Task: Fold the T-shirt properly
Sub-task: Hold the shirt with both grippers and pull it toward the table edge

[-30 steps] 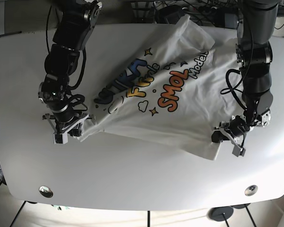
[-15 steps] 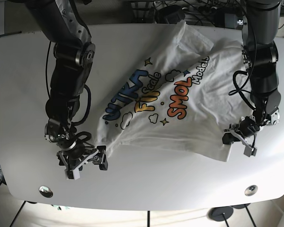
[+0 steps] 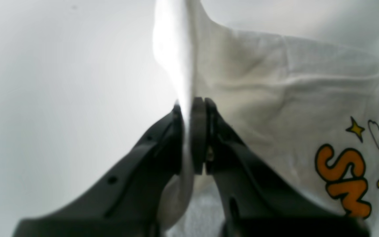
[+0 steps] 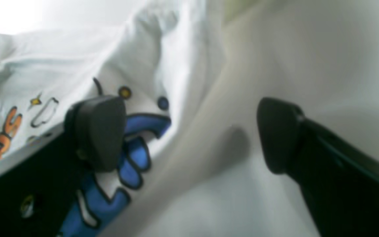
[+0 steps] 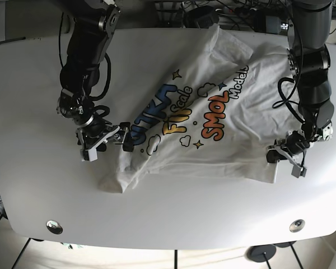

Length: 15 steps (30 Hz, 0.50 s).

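Two grippers worked the white T-shirt (image 5: pixel 201 117), which lay print-up, spread diagonally across the white table (image 5: pixel 33 84). At its right near corner, the left gripper (image 5: pixel 284 158) had its fingers clamped on the hem. The right gripper (image 5: pixel 103 140) hovered at the shirt's left edge, fingers (image 4: pixel 99 131) spread apart, holding nothing.

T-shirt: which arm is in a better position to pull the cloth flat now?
Probably the left: the left gripper is shut on the T-shirt at its edge. The right gripper is open, holding nothing.
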Tool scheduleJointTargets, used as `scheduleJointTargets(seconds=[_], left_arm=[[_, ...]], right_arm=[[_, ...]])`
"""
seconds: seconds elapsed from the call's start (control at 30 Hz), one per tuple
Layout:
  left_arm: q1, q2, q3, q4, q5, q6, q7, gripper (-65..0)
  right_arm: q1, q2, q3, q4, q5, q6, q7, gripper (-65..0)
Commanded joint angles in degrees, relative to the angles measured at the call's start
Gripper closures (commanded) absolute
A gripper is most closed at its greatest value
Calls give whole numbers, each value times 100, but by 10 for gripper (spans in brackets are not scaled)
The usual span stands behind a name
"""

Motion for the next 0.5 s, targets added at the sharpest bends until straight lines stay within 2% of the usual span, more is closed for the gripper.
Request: scheduleJointTargets(seconds=[0.03,0.2,0.27,0.4,0.5], left_arm=[[-151,-96,-23,90,-101,-30,-107,0],[-116,-96,-23,90,-101,-30,-107,0],[-116,-96,-23,90,-101,-30,-107,0],[-116,-96,-23,90,-101,-30,-107,0],[-116,-96,-23,90,-101,-30,-107,0]], right_arm=[[471,59,-4,-314,84,50,307,-606],[1306,270,-4,-1773,67,24,940,-606],[1649,481,-4,-2362,67,15,1186,-604],[1745,499,-4,-2810,75,15,1529,-491],[1745,420,-4,-2819,75,15,1564,-436]])
